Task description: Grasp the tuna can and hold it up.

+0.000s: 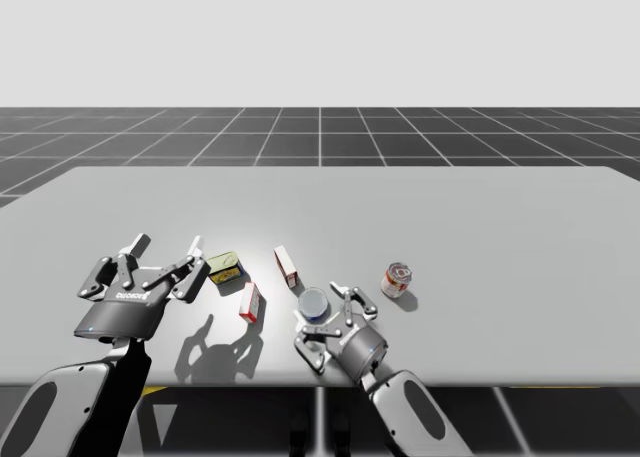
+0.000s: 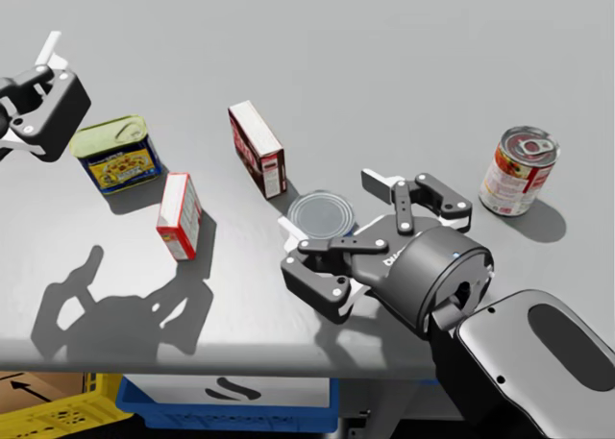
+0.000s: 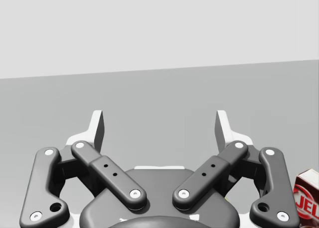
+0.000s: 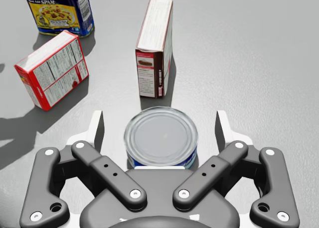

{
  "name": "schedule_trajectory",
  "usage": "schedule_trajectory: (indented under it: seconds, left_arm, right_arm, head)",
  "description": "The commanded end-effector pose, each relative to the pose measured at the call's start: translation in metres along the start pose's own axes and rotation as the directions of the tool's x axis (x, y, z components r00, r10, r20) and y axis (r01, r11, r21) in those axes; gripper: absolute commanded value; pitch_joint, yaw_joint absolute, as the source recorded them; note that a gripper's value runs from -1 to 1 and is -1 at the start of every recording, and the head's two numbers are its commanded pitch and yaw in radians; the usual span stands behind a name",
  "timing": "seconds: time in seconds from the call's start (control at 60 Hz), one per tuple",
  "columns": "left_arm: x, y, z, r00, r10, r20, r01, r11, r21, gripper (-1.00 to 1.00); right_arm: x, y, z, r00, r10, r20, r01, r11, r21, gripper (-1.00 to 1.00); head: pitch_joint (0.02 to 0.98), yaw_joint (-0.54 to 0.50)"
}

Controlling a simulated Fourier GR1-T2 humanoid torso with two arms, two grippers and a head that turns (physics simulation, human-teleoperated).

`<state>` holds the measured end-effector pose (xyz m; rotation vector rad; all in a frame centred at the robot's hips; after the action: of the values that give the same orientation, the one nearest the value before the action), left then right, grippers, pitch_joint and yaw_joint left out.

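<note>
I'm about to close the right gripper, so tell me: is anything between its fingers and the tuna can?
Nothing visible. The tuna can sits between the open fingers of the right gripper, with bare table in both gaps. The brown-and-white box stands ahead of the can, outside the fingers.

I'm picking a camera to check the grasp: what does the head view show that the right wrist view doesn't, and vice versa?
Head view, not right wrist view: a red-and-white round can, my left gripper, a blue crate below the table. Right wrist view, not head view: clear gaps between the tuna can and both fingers of my open right gripper. Both: the tuna can, the brown-and-white box, the red-and-white box, the blue-and-yellow rectangular can.
</note>
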<state>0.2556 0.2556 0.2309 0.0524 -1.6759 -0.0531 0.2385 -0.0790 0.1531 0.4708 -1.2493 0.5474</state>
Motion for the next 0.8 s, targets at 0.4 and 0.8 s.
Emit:
schedule_trajectory:
  seconds: [0.4,0.8]
  left_arm:
    - [0.000,0.001,0.000,1.0000,-0.002,0.003,0.002,1.000,0.004,-1.00]
    - [0.000,0.001,0.000,1.0000,-0.007,0.000,0.007,1.000,0.006,-1.00]
  right_arm:
    - [-0.025,0.000,-0.032,0.9994,0.026,-0.022,-0.027,0.999,-0.027,-1.00]
    - [-0.034,0.000,-0.034,0.9972,0.031,-0.068,-0.031,1.000,-0.003,0.71]
  head:
    - [0.925,0.06]
    - [0.914,0.06]
